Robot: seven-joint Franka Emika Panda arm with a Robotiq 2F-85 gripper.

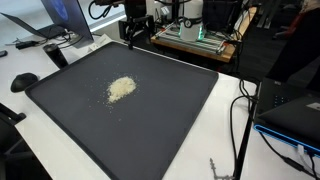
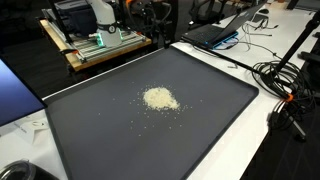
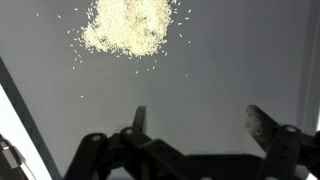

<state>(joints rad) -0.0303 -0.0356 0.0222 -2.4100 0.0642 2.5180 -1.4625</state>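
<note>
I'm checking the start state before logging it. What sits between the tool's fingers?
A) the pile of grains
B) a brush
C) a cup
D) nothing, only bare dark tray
D: in the wrist view the tool stands open with only the dark tray showing between its fingers; the pile of grains lies ahead, clear of them.

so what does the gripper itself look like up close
In the wrist view the gripper is black, with two fingers carried on jointed link bars with round pivots. The fingers are flat, narrow blades, greyer than the links. No cables or markings show on it.
</note>
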